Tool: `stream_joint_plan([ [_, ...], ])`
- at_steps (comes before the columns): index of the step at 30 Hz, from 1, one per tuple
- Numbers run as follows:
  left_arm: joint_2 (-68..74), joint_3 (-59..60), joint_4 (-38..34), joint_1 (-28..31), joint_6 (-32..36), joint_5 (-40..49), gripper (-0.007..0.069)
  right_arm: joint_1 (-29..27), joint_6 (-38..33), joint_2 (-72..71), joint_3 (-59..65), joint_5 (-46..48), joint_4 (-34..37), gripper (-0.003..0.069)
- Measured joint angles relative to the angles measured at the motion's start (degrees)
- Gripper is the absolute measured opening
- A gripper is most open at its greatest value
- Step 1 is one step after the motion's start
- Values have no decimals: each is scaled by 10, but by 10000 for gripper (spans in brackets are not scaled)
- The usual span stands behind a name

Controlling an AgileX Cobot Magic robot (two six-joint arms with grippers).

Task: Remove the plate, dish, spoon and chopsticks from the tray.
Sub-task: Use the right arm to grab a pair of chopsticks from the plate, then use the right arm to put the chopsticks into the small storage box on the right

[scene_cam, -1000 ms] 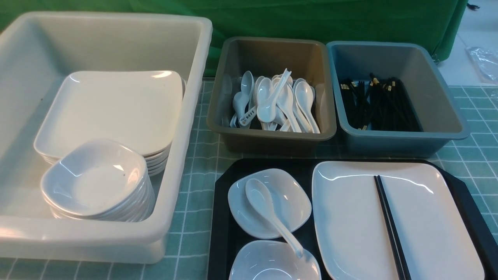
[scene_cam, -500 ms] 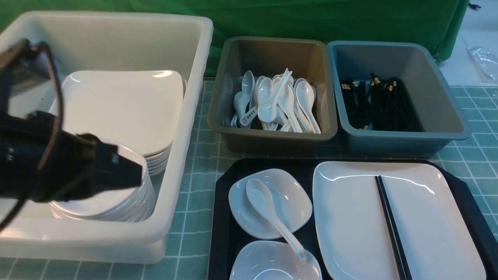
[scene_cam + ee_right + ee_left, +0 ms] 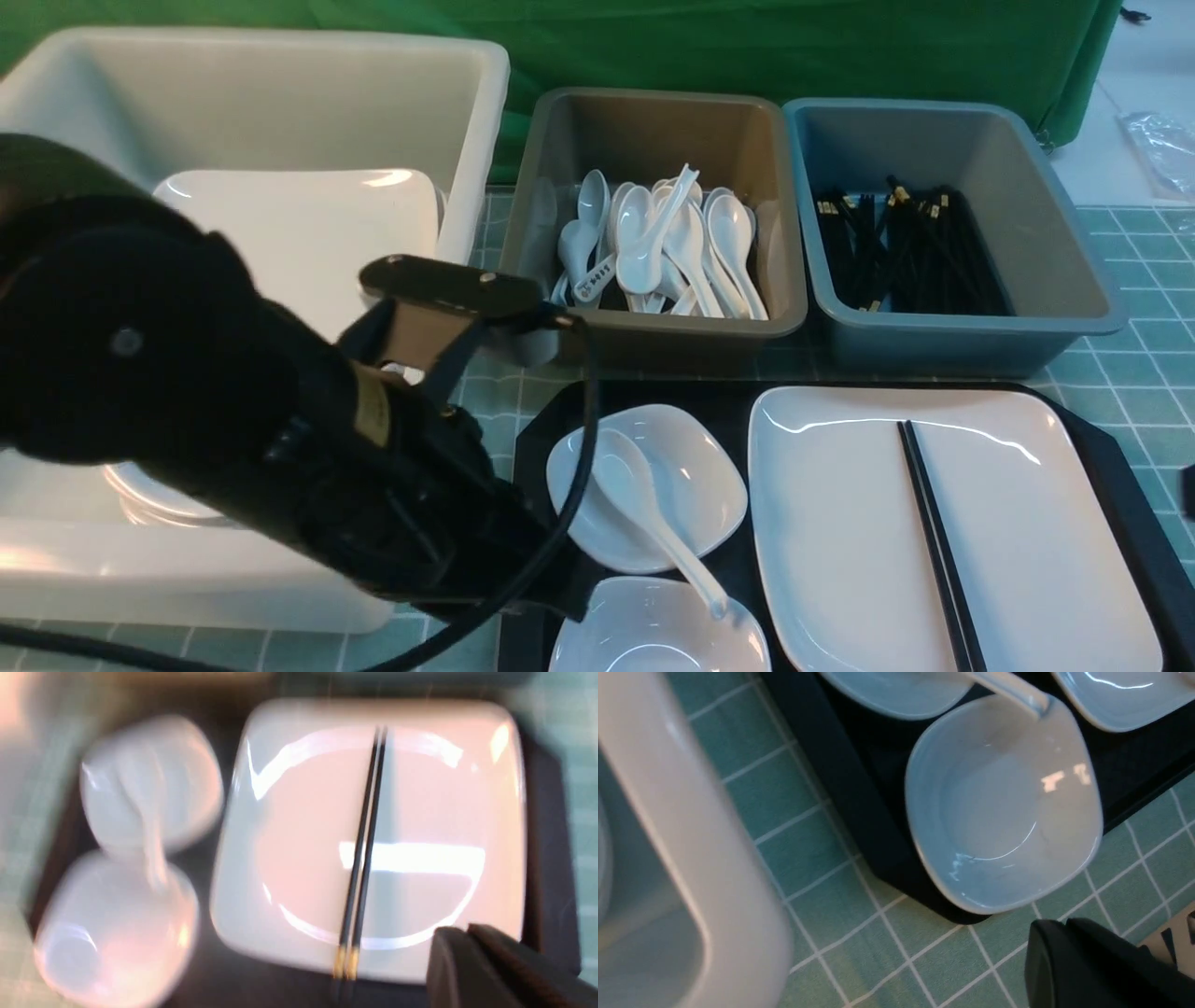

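Observation:
The black tray [image 3: 532, 448] holds two small white dishes, a far dish [image 3: 695, 467] and a near dish [image 3: 653, 635]. The white spoon [image 3: 635, 495] lies across both. The large white plate [image 3: 840, 523] carries the black chopsticks [image 3: 934, 541]. My left arm [image 3: 280, 420] reaches to the tray's near left corner. My left gripper [image 3: 1057, 926] is shut and empty over the mat beside the near dish [image 3: 1004, 812]. My right gripper [image 3: 460, 933] is slightly open and empty above the plate's [image 3: 303, 835] corner, right of the chopsticks [image 3: 366, 835]. Only a sliver of the right arm [image 3: 1187, 490] shows in the front view.
A big white tub [image 3: 448, 187] at the left holds stacked plates and small dishes. A brown-grey tub [image 3: 653, 121] holds several spoons, a blue-grey tub [image 3: 1027, 187] several chopsticks; both stand behind the tray. A green checked mat [image 3: 467, 401] covers the table.
My left arm has swung in from the left, over the white tub, to the tray's near left corner. A sliver of the right arm has appeared at the right edge. The tableware has not moved.

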Motion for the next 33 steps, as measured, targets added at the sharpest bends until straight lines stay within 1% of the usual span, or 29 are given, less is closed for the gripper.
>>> stream_joint_plan([
  [1, 4, -1, 0, 0, -1, 0, 0, 5, 0, 24, -1, 0, -3, 134],
  [2, 16, -6, 0, -1, -2, -4, 0, 24, 0, 86, -4, -10, -12, 217],
  [6, 27, -7, 0, -1, -5, -7, 1, 36, 2, 219, -4, -45, -23, 458],
  [7, 27, -7, 0, -1, -5, -7, 1, 36, 2, 230, -4, -46, -24, 466],
  [9, 27, -7, 0, -1, -6, -7, 5, 36, 8, 283, -4, -70, -32, 529],
  [11, 27, -7, 0, -1, -6, -7, 8, 36, 12, 329, -4, -89, -35, 547],
  [13, 27, -7, 0, -1, -6, -7, 8, 36, 14, 355, -4, -104, -35, 549],
  [16, 27, -7, -1, -1, -8, -1, 8, 36, 20, 404, -4, -123, -36, 545],
  [17, 27, -7, -1, -1, -9, 1, 8, 36, 20, 420, -4, -128, -36, 526],
  [20, 27, -7, -1, -1, -10, 2, 8, 36, 20, 436, -6, -131, -34, 428],
  [21, 27, -7, -1, -1, -11, 2, 8, 37, 20, 436, -7, -132, -33, 383],
  [22, 27, -7, -1, -1, -12, 3, 8, 38, 18, 438, -9, -132, -29, 228],
  [23, 27, -7, -1, -1, -12, 3, 8, 38, 17, 438, -9, -132, -30, 150],
  [24, 27, -7, -1, -1, -12, 3, 8, 38, 15, 437, -9, -130, -29, 136],
  [28, 27, -7, -1, -1, -12, 3, 8, 38, 15, 413, -8, -110, -30, 146],
  [30, 27, -7, -1, -1, -12, 3, 8, 38, 9, 360, -8, -92, -17, 146],
  [33, 27, -7, -1, -1, -12, 4, 8, 36, -8, 302, -18, -90, -3, 146],
])
